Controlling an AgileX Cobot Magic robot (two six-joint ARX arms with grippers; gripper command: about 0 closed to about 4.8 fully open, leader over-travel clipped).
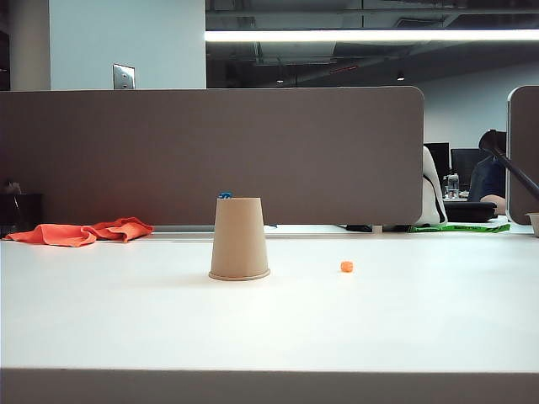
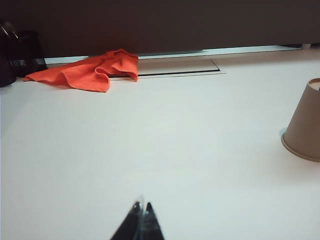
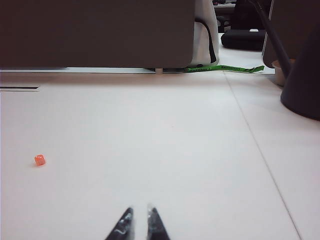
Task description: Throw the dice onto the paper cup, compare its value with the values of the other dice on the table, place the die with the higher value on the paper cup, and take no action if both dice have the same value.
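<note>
The tan paper cup (image 1: 239, 239) stands upside down at the middle of the white table; the left wrist view catches it (image 2: 305, 125) at its edge. A tiny blue die (image 1: 225, 195) shows at the cup's upturned base, seemingly resting on it. The tiny orange die (image 1: 346, 267) lies on the table to the right of the cup, and the right wrist view shows it too (image 3: 39, 160). My left gripper (image 2: 142, 205) is shut and empty, low over bare table, well away from the cup. My right gripper (image 3: 139, 209) stands slightly open, empty, far from the orange die. Neither gripper appears in the exterior view.
An orange cloth (image 1: 80, 231) lies at the back left, before the brown partition (image 1: 210, 156). Dark containers (image 2: 20, 55) stand beside the cloth. A green strip (image 1: 461, 227) and a dark rounded base (image 3: 302, 85) sit at the back right.
</note>
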